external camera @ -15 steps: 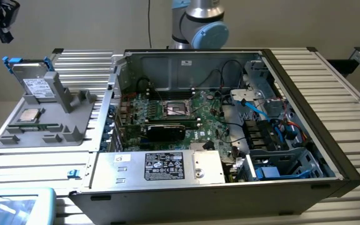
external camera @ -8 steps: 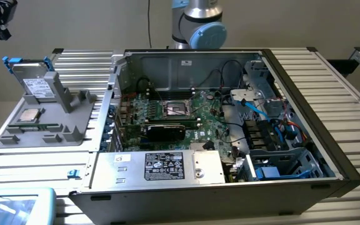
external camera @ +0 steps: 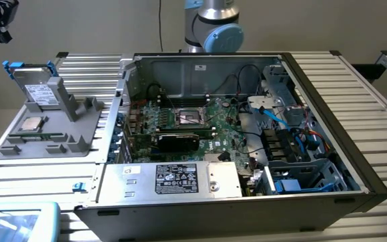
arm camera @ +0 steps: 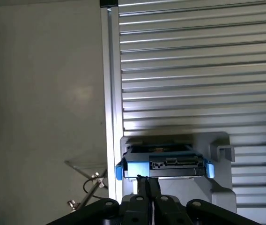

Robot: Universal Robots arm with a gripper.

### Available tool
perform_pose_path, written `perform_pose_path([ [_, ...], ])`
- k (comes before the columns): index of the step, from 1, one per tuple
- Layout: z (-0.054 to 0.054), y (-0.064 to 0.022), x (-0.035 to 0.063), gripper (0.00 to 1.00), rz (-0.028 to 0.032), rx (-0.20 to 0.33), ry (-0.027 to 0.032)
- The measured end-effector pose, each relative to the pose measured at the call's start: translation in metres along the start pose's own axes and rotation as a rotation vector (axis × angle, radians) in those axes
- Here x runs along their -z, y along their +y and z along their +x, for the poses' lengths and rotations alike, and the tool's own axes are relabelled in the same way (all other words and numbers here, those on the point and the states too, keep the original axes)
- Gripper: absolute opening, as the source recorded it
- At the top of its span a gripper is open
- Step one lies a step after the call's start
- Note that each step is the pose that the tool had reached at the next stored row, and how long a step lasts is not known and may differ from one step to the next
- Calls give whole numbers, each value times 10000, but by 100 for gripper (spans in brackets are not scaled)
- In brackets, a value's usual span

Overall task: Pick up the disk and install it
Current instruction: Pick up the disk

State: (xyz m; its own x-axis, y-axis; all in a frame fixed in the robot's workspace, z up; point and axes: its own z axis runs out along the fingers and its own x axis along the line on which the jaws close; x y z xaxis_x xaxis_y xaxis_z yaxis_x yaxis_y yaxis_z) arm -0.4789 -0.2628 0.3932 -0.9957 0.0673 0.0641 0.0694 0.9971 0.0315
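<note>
**Exterior view.** The disk (external camera: 36, 86) stands on edge in a slot at the far corner of the grey fixture (external camera: 59, 136), on the exterior view's left. Its labelled face is tilted towards the camera and its blue bracket (external camera: 16, 65) is uppermost. Judgement: this upright seating leaves the top edge free for a grasp from above. The CPU chip (external camera: 30, 124) lies flat on the same fixture, nearer the camera and apart from the disk. The gripper (external camera: 2, 34) hangs above the disk, well clear of it and touching nothing. The computer case (external camera: 213, 219) lies open on the slatted table (external camera: 355, 91), exposing the motherboard (external camera: 193, 121). The big silver box (external camera: 180, 179) sits inside the case's near wall. A drive cage (external camera: 301, 176) with blue fittings sits at the near corner on the exterior view's right. No disk is seated in it, so installation is not yet done.

**Wrist view.** The gripper (arm camera: 147, 182) has its fingers pressed together, with nothing between them. The disk (arm camera: 163, 164) appears edge-on, connector side up, with blue bracket tabs at both ends. It is seated in the fixture (arm camera: 217, 187).

**Comparison.** The wrist view confirms the finger state and the line-up over the disk's edge. The exterior view supplies the height gap, the label face and the open case.
</note>
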Motion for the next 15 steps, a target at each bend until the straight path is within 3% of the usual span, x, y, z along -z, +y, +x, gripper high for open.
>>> perform_pose_path([
  [7,11,-1,-1,11,4,69,-5],
  [15,13,-1,-2,11,92,1445,39],
])
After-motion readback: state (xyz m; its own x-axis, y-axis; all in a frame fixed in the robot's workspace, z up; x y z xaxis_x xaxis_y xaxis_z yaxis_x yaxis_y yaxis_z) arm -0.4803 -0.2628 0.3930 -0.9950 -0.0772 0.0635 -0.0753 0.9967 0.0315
